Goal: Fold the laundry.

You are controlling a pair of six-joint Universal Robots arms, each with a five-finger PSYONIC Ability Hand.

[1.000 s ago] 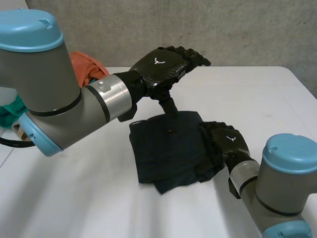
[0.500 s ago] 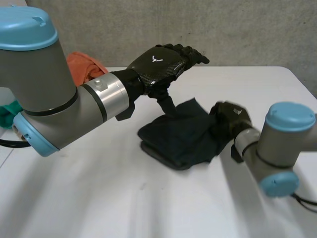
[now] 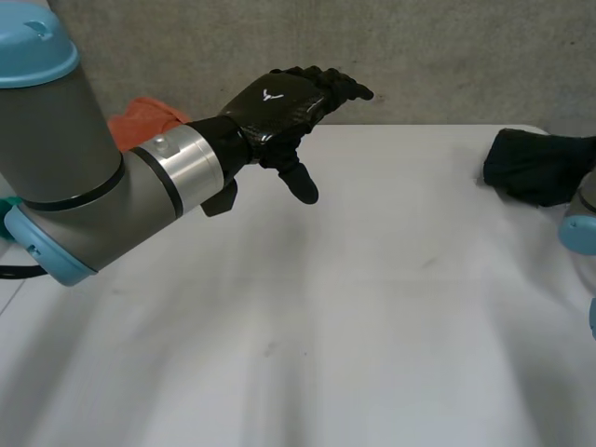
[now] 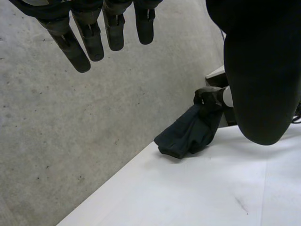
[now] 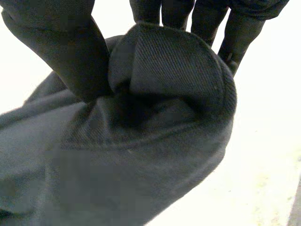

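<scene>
While the right hand (image 5: 70, 52) pinches a bunched dark cloth (image 5: 155, 141) at the far right edge of the worktop (image 3: 326, 326), the left hand (image 3: 279, 102) hovers wide open, empty. Guessing that piece is nearly done; the orange cloth (image 3: 140, 116) far left isn't folded yet.

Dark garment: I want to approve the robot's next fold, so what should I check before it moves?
1. Right robot hand grips the dark garment: ok, thumb and fingers pinch a fold.
2. Garment lies flat: not ok, bunched in the grasp.
3. Garment central on the table: not ok, it is near the far right corner.
4. Left robot hand free: ok, open above the table, holding nothing.
5. Orange cloth out of the way: ok, behind the left arm, apart from the garment.
</scene>
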